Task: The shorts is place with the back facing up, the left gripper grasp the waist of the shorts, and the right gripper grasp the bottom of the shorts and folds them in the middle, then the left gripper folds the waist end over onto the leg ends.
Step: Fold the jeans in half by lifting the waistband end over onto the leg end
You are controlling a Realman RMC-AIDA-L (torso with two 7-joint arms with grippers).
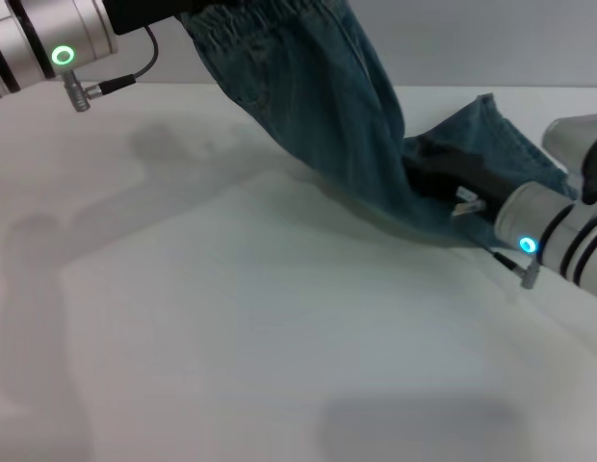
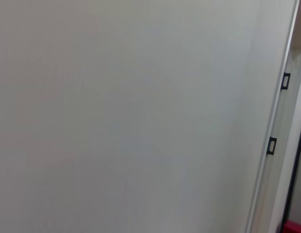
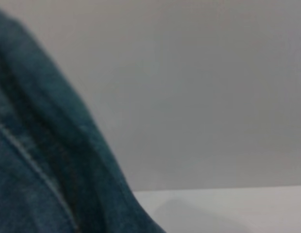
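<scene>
The blue denim shorts (image 1: 318,106) hang stretched in the air between both arms, sloping down from upper left to right. Their gathered waist (image 1: 250,24) is at the top edge of the head view, where my left gripper (image 1: 168,14) meets it, shut on the band; its fingertips are cut off by the picture's edge. My right gripper (image 1: 443,178) is low at the right, its black claw part open at the bottom of the shorts (image 1: 491,135), just above the table. The right wrist view shows dark denim (image 3: 34,170) with a stitched seam close up. Pockets and print are hidden.
A white table (image 1: 231,337) spreads under the shorts, with their shadow on it. The left wrist view shows a white upright panel and its edge (image 2: 274,126) with two small black brackets beside it.
</scene>
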